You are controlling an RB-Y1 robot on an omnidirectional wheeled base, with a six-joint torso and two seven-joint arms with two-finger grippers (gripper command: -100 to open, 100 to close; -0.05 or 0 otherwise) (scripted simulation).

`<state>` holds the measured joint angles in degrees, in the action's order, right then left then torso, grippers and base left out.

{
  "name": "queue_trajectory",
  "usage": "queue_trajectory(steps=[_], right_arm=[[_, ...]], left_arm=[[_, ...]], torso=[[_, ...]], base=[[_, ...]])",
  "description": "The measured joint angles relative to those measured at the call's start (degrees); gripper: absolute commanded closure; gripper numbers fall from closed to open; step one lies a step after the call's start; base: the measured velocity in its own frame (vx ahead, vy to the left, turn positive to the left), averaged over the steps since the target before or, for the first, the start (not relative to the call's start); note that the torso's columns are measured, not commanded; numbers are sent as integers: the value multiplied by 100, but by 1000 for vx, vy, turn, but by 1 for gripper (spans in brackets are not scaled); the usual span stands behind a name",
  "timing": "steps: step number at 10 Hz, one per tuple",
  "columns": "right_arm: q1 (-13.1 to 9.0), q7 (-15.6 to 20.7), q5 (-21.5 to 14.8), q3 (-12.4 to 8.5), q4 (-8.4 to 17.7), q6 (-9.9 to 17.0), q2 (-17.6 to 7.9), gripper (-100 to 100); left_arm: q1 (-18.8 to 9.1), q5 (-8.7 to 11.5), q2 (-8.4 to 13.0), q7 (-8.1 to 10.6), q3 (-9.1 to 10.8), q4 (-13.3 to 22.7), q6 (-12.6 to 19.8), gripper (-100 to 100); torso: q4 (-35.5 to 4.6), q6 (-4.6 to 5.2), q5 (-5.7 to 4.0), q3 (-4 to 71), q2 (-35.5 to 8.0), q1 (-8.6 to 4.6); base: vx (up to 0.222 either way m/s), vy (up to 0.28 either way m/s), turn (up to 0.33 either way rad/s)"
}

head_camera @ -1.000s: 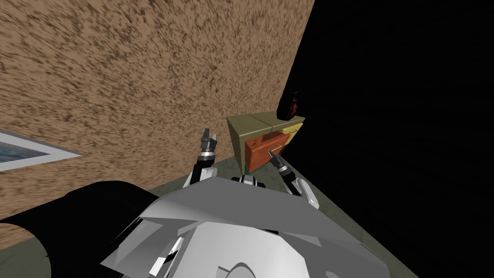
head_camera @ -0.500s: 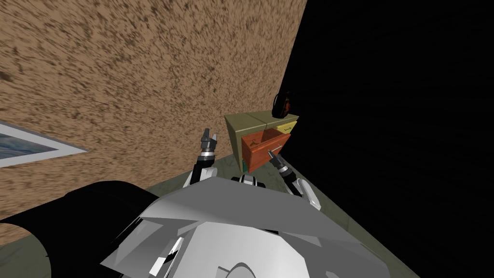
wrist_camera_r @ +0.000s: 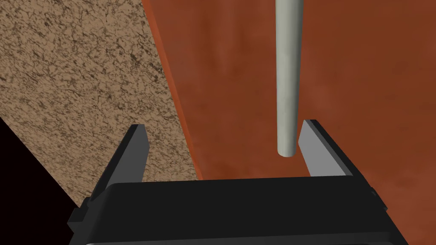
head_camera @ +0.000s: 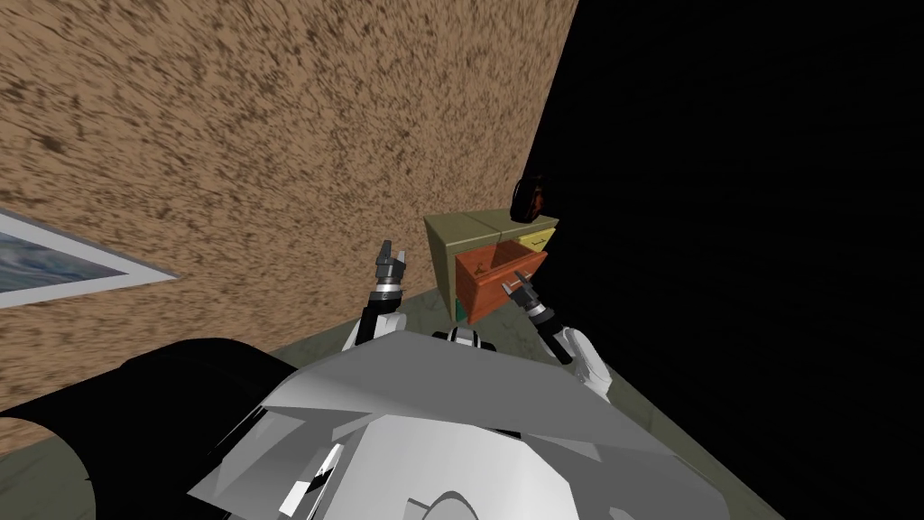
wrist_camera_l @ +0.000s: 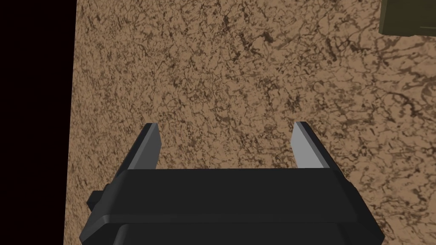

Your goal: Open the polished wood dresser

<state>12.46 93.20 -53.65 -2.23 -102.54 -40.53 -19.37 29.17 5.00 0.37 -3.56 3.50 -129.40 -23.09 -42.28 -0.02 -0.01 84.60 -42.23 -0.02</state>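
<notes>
The dresser [head_camera: 465,233] has an olive-green body and stands against the speckled tan wall. Its reddish-brown drawer [head_camera: 494,278] is pulled out toward me, and a yellow drawer [head_camera: 540,239] beside it stays in. My right gripper [head_camera: 519,289] is at the reddish drawer's front, open. In the right wrist view the grey bar handle [wrist_camera_r: 287,85] runs between the spread fingers of the right gripper [wrist_camera_r: 224,126], close to one finger [wrist_camera_r: 317,149] and not pinched. My left gripper [head_camera: 390,258] is raised to the left of the dresser, open and empty [wrist_camera_l: 225,124].
A dark rounded object [head_camera: 529,199] sits on the dresser's top at its far end. A black area lies to the right of the dresser and wall. A framed picture [head_camera: 54,262] hangs on the wall far to the left. Greenish floor [head_camera: 424,316] runs under the arms.
The reddish drawer slid further out while my right gripper was shut on its handle. The right gripper has now opened and let go; its arm shifted slightly right. The left arm kept still.
</notes>
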Motion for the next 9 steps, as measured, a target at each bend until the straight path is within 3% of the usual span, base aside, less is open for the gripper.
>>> queue_trajectory(steps=[4, 5, 9], right_arm=[[-152, -482, -19, -62, -177, 249, -345, -100], [-153, -512, -22, -62, -174, 267, -355, 0], [-138, -509, -28, -60, -154, 273, -357, 0]], left_arm=[[0, 0, 0, 0, 0, 0, 0, 0], [0, 0, 0, 0, 0, 0, 0, 0], [0, 0, 0, 0, 0, 0, 0, 0]], torso=[[-27, 5, 12, -9, -21, 7], [-20, 3, 9, -12, -22, 7], [-5, 1, 3, -6, -10, 6]], base=[[-29, 24, 11], [0, 0, 0], [0, 0, 0]])
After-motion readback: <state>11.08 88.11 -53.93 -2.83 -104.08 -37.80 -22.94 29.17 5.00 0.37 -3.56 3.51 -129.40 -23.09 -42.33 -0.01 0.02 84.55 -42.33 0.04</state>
